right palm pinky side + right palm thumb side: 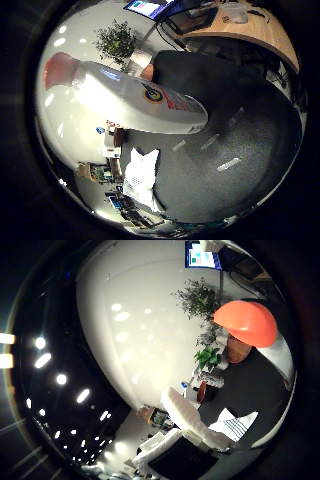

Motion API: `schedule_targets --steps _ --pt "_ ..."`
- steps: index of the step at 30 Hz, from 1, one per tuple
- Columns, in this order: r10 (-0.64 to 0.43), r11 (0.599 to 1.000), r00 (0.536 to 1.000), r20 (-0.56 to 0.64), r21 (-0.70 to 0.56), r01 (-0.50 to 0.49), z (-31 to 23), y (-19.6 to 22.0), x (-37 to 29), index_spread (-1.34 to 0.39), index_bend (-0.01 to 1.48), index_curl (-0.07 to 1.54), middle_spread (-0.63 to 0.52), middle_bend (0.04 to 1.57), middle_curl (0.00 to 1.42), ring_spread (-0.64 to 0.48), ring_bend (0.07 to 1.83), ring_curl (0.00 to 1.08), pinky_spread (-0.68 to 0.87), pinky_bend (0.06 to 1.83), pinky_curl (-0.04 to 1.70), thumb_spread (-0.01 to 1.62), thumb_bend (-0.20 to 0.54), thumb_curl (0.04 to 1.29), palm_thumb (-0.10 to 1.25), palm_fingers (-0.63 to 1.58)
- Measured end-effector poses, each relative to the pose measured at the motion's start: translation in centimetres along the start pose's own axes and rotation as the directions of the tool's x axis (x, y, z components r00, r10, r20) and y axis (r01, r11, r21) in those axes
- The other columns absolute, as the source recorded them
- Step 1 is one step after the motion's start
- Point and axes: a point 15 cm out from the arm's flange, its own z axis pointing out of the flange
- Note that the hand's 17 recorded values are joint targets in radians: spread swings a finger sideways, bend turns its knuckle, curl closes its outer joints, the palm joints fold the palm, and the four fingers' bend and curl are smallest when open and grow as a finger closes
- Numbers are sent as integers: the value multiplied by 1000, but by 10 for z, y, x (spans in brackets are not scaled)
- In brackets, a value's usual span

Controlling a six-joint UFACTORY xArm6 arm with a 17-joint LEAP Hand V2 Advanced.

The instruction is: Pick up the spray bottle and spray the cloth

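A white spray bottle with an orange-red spray head lies close across the palm in the little finger side palm view, lifted off the dark table. A crumpled white cloth lies on the table below the bottle's body; in the thumb side palm view the cloth lies beyond the spray head. A white part of my hand shows beside the cloth, clear of the bottle.
White tape marks lie on the dark table. A potted plant, a screen and a wooden desk stand beyond it. Small green plants sit near the table's edge.
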Motion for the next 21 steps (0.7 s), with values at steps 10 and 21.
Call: schedule_targets --steps 10,21 --pt "56 998 998 -16 -3 -56 11 -24 39 -92 176 328 234 186 297 330 343 235 619 782 202 1103 -20 512 549 153" --pt "50 998 999 -1 -32 -50 31 -34 38 -103 176 327 233 187 299 329 339 233 628 782 203 1094 -21 515 559 165"
